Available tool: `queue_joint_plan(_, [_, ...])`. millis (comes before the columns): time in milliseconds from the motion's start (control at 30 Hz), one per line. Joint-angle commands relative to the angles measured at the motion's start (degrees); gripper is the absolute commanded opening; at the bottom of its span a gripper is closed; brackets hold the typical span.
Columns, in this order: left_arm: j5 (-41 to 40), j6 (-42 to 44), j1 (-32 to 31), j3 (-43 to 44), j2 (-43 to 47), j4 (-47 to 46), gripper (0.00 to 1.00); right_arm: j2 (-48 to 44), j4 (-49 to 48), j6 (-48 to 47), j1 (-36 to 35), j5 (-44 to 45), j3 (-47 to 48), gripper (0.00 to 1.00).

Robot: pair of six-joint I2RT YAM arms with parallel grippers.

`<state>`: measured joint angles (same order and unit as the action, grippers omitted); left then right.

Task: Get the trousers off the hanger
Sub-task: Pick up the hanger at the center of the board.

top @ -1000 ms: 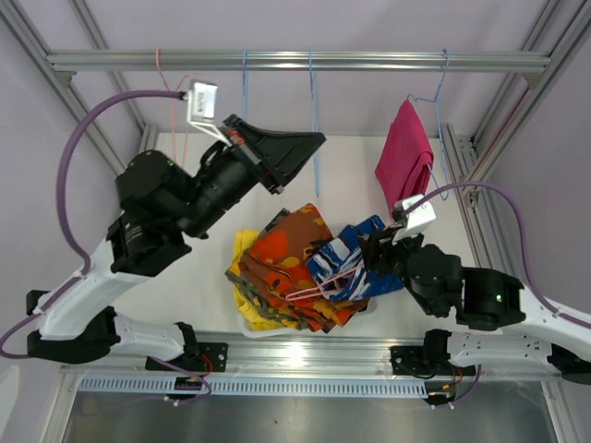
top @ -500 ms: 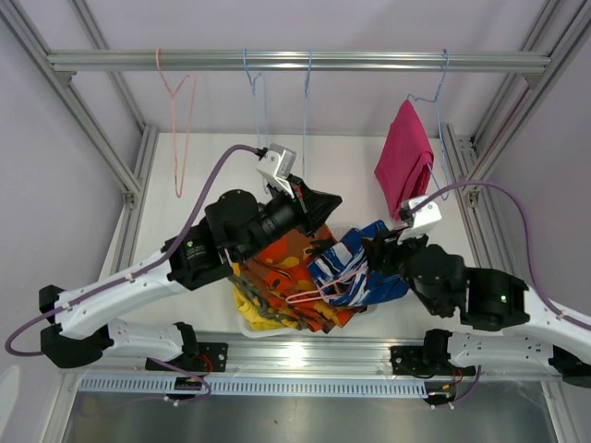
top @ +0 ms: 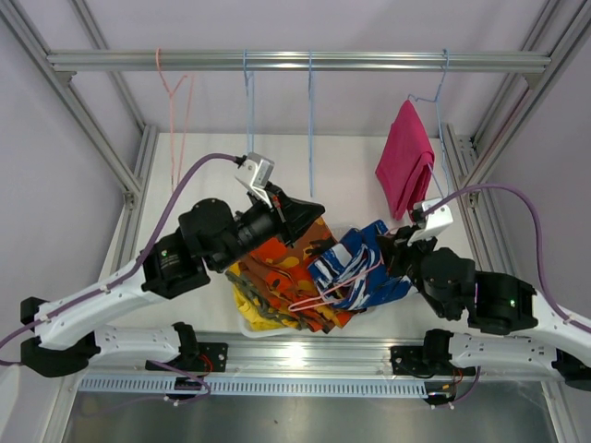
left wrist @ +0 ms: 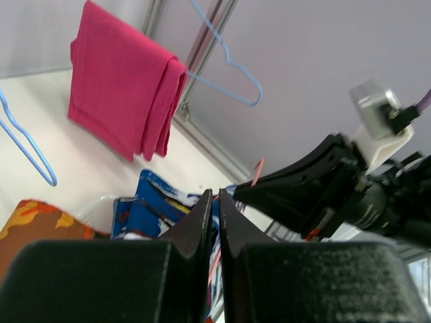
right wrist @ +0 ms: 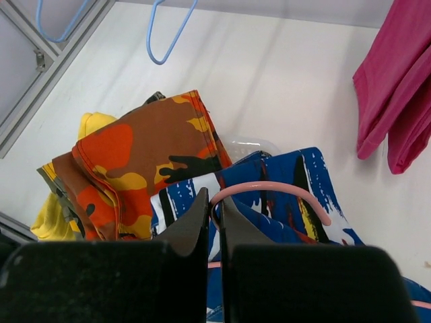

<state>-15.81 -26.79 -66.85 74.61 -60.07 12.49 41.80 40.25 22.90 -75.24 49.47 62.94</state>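
You are looking at a job that is mostly done but not finished. Nearest the arm bases, four pairs are lying heaped on the worktop (top: pixel 342 157): the yellow trousers (top: pixel 246 309) at the bottom left, the camouflage trousers (top: pixel 266 312) poking out beside them, the orange-black trousers (top: pixel 291 245) spreading over both, and the blue-white-red trousers (top: pixel 355 263) to their right. That last pair is not free, because the pink hanger (top: pixel 319 297) is lying threaded through it in the pile. Farther back, the magenta trousers (top: pixel 404 161) are hanging folded over a blue hanger (top: pixel 434 92) on the rail (top: pixel 295 61), beside empty hangers (top: pixel 311 120).

The right gripper (right wrist: pixel 214 202) is sitting over the blue-white-red pair with its fingers pressed almost together, and it appears to be pinching the pink hanger's curved wire right at the tips. The left gripper (left wrist: pixel 215 195) is hovering above the orange-black pair with its fingers squeezed to a thin slit, gripping nothing that you can see. So you are facing two pairs left to free.
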Motion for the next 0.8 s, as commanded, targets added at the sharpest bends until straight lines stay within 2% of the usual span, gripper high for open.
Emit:
queue_joint_plan(0, [1.8,2.2,-0.3,-1.2,1.0,4.1,0.12,0.6,-4.5,-2.8,0.1,-0.4,2.4,0.0])
queue_joint_plan(67, [2.1,3.5,-0.2,-1.7,1.9,6.2,0.18,1.2,-6.9,-5.0,0.0,-0.7,4.2,0.0])
queue_joint_plan(100, [3.2,4.0,-0.2,-2.2,2.2,6.8,0.26,1.6,-7.9,-6.4,0.1,-1.4,5.3,0.0])
queue_joint_plan(167, [4.9,6.1,-0.2,-2.6,3.2,7.8,0.34,2.8,-11.8,-11.3,0.1,-2.9,8.6,0.0])
queue_joint_plan(200, [5.9,6.8,-0.2,-2.9,3.5,8.2,0.43,3.5,-12.8,-12.9,0.1,-4.6,10.1,0.0])
queue_joint_plan(367, [7.4,11.7,-0.2,-5.0,5.4,9.0,0.62,8.7,-15.6,-20.2,0.0,-9.9,23.3,0.0])
queue_joint_plan(600, [6.1,14.3,-0.1,-10.2,6.7,7.1,0.73,16.1,-15.4,-24.2,0.1,-16.6,36.3,0.0])
queue_joint_plan(767, [15.5,13.8,2.6,-11.2,7.4,5.0,0.76,21.7,-13.1,-24.7,0.3,-21.5,42.4,0.0])
